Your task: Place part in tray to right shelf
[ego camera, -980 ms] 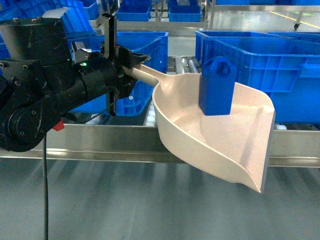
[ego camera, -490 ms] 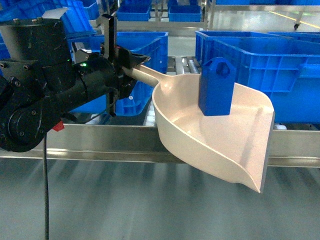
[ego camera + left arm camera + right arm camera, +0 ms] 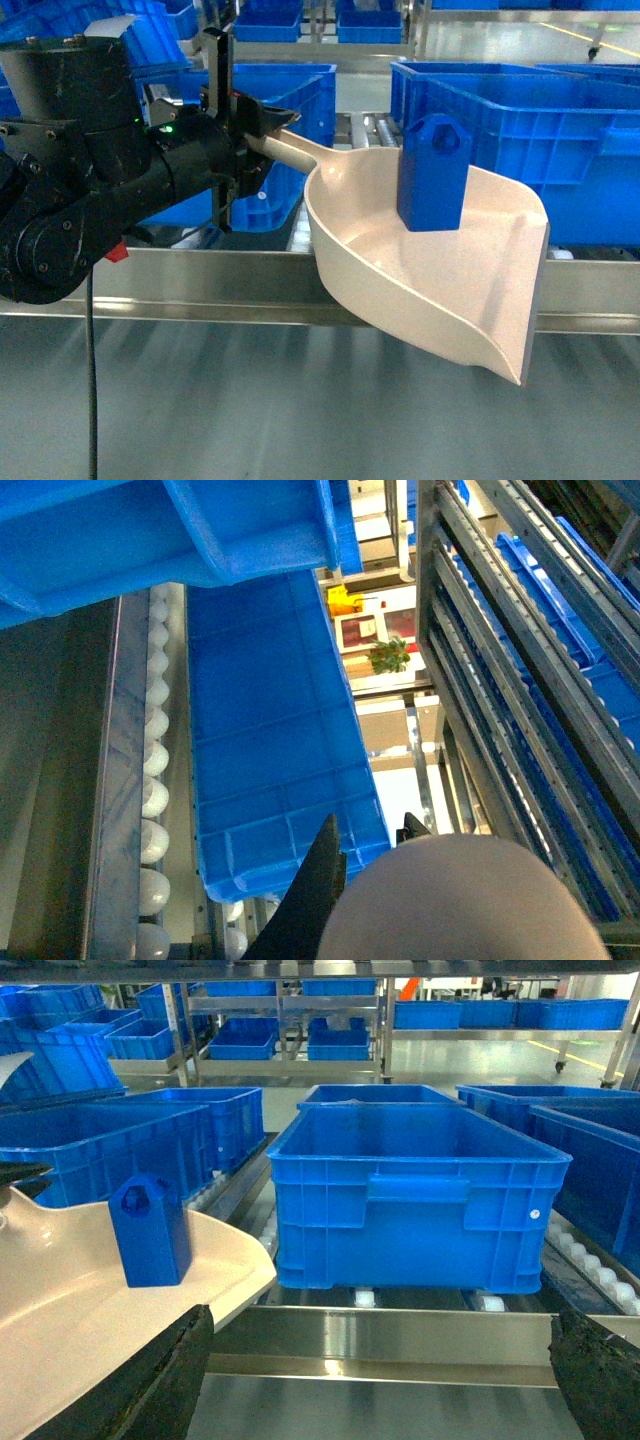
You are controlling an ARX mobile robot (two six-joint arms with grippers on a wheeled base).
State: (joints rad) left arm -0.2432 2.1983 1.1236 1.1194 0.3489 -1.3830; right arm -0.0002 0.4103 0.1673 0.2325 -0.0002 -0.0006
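The blue part (image 3: 433, 172) stands upright inside the pale beige tray (image 3: 420, 280), near its back wall. My left gripper (image 3: 250, 135) is shut on the tray's long handle and holds the tray tilted in the air in front of the right shelf's shiny front rail (image 3: 200, 275). In the left wrist view the handle's rounded end (image 3: 465, 905) fills the space by the dark fingers (image 3: 312, 900). The right wrist view shows the part (image 3: 150, 1230) in the tray (image 3: 80, 1300) at left, and my right gripper (image 3: 385, 1380) open wide with nothing between its fingers, facing the rail (image 3: 400, 1335).
Large blue crates (image 3: 520, 140) sit on the shelf's white rollers behind the tray, one (image 3: 415, 1200) straight ahead of the right gripper. Another crate (image 3: 290, 110) stands behind the handle. More racks with crates fill the background.
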